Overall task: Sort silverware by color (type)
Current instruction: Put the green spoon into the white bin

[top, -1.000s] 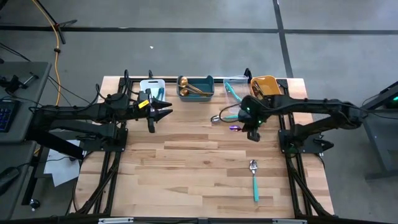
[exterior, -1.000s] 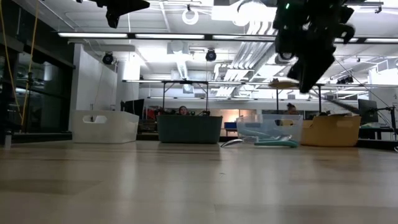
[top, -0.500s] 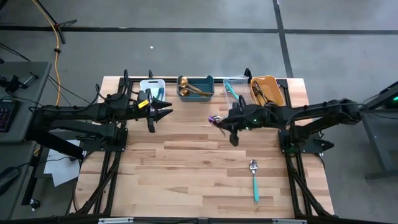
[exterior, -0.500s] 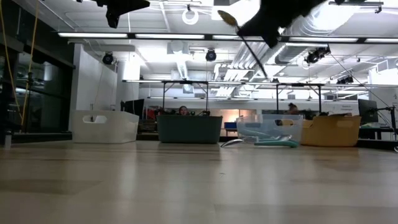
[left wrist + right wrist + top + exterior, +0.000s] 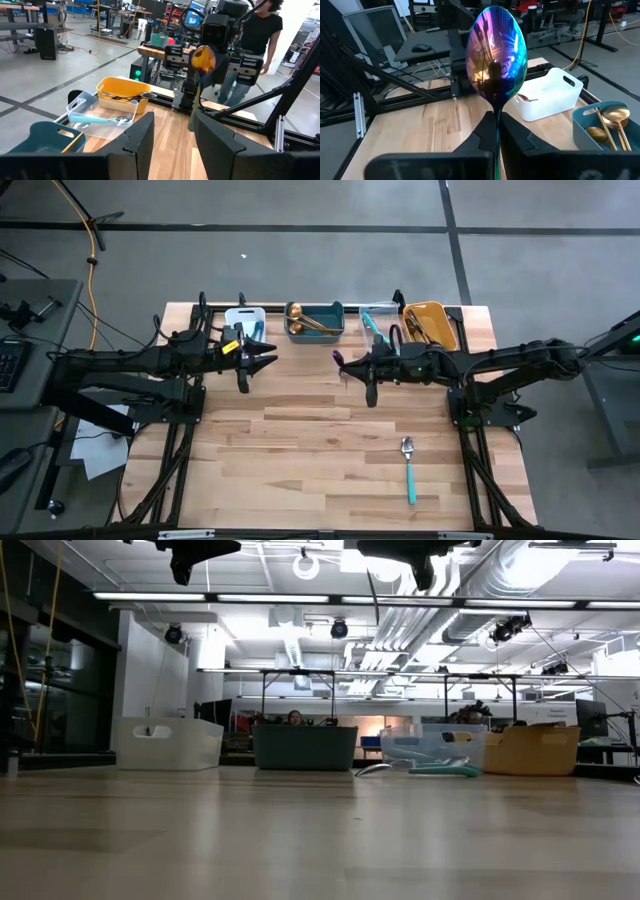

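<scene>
My right gripper (image 5: pixel 355 367) is raised over the far middle of the table, shut on an iridescent purple-pink spoon (image 5: pixel 496 55). The spoon's bowl (image 5: pixel 338 357) points toward the left arm. My left gripper (image 5: pixel 272 360) hovers open above the far left part of the table, facing the right one. A teal-handled spoon (image 5: pixel 409 470) lies flat on the near right of the table. Gold spoons (image 5: pixel 305 320) lie in the teal bin (image 5: pixel 338 308), dark utensils (image 5: pixel 430 328) in the orange bin (image 5: pixel 447 330), and a teal-handled piece (image 5: pixel 372 328) in the clear bin (image 5: pixel 385 308). My right gripper pinches the iridescent spoon's handle (image 5: pixel 497 127) just behind the bowl, between its two fingers (image 5: pixel 481 136). The fingers lie roughly level and come from the table's right. The spoon is lifted clear of the table, with its bowl sticking out past the fingertips.
Four bins stand along the far edge: white (image 5: pixel 244 311), teal, clear and orange. A silver spoon (image 5: pixel 372 770) lies on the table in front of the clear bin. The middle and near left of the wooden table (image 5: pixel 300 460) are bare. A person (image 5: pixel 260 35) stands beyond the right side.
My right gripper has moved toward the table's left and a little toward the far edge. It has tipped from pointing down to nearly level. The iridescent spoon has gone with it, lifted higher, and its bowl now faces the left arm.
</scene>
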`<act>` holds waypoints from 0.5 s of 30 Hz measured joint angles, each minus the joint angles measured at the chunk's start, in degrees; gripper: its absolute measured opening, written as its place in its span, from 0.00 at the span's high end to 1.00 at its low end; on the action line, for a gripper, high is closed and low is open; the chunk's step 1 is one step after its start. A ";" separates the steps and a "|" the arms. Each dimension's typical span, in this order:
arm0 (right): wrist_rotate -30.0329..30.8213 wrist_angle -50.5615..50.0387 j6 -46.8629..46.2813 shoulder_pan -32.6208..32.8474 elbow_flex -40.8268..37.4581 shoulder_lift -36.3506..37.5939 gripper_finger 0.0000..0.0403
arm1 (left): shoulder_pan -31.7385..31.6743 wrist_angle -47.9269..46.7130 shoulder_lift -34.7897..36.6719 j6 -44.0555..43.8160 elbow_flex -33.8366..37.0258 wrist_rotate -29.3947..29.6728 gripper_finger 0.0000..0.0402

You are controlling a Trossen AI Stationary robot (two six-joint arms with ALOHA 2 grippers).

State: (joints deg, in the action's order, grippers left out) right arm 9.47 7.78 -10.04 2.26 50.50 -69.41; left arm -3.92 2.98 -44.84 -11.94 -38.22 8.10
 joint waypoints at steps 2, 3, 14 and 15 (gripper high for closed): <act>0.00 0.04 0.08 0.00 0.00 0.00 1.00 | 0.00 0.00 0.00 0.00 0.00 0.00 0.68; 0.00 0.02 0.53 0.00 0.00 0.00 1.00 | 0.00 0.00 0.00 0.00 0.00 0.00 0.68; -0.16 7.73 3.00 -0.02 0.00 -3.65 1.00 | 0.07 9.11 -8.64 0.00 -0.07 -1.06 0.68; -0.50 9.61 2.99 -0.02 0.00 -4.57 1.00 | 0.24 11.45 -10.86 0.00 -0.07 -1.92 0.68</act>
State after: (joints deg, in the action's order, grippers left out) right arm 8.97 17.39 -7.05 2.24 50.50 -73.98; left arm -3.68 14.44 -55.70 -11.94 -38.28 6.17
